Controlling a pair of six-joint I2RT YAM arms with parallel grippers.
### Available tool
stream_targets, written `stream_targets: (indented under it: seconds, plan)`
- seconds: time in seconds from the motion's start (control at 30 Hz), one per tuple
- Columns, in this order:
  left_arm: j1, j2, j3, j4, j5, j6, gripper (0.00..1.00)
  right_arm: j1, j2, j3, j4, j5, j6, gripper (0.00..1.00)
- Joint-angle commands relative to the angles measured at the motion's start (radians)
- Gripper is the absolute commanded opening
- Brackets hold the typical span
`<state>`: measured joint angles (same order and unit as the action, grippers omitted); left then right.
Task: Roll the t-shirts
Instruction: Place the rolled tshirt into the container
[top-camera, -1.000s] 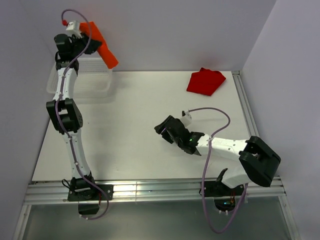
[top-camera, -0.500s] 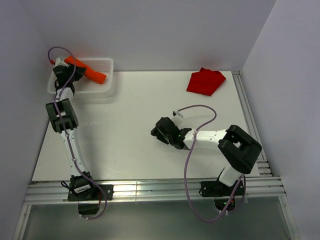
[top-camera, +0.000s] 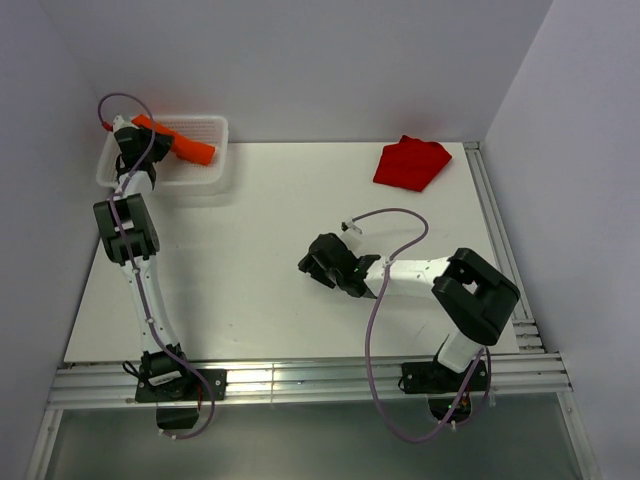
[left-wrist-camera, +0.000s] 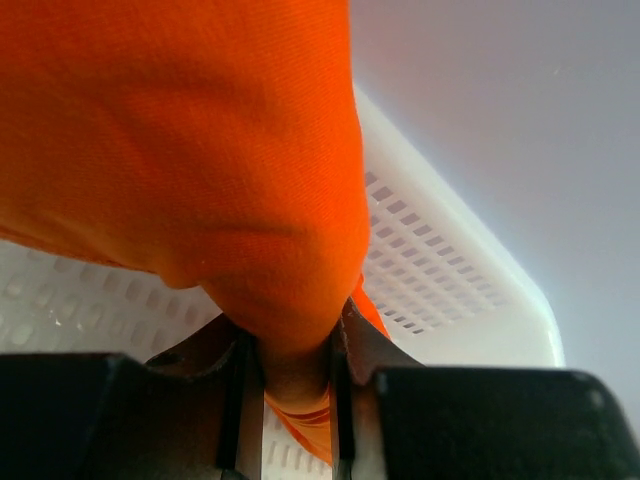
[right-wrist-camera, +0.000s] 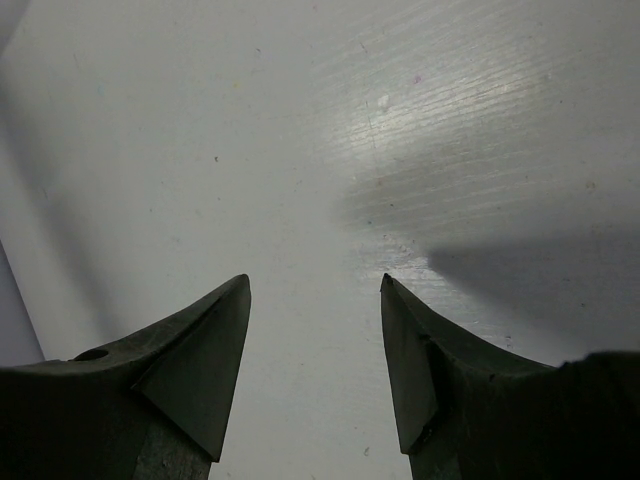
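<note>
At far left, the left fingers (top-camera: 143, 141) pinch the bunched orange t-shirt (top-camera: 186, 147) over the white basket (top-camera: 214, 172) in the counter's (top-camera: 250, 240) back corner. Mid-counter, the right fingers (top-camera: 317, 263) stand spread, holding nothing. The red t-shirt (top-camera: 410, 163) lies crumpled at back right.

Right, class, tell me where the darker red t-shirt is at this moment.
In the top view the red t-shirt lies bunched on the table at its far right corner, well beyond the right hand and untouched.
</note>
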<state>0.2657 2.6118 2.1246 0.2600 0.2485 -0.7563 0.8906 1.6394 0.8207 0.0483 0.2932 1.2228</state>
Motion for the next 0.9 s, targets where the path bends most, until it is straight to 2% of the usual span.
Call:
stream_targets:
  seconds: [0.0, 0.3, 0.87]
  plan:
    - [-0.011, -0.116, -0.005, 0.006, -0.020, -0.055, 0.00, 0.004, -0.010, 0.044, -0.007, 0.006, -0.028, 0.62]
    - [-0.017, -0.082, 0.070, -0.077, -0.015, -0.190, 0.00, 0.002, 0.014, 0.100, -0.040, -0.014, -0.046, 0.62]
    - [-0.017, 0.043, 0.158, -0.120, -0.049, -0.256, 0.00, -0.005, 0.008, 0.132, -0.130, -0.022, -0.049, 0.62]
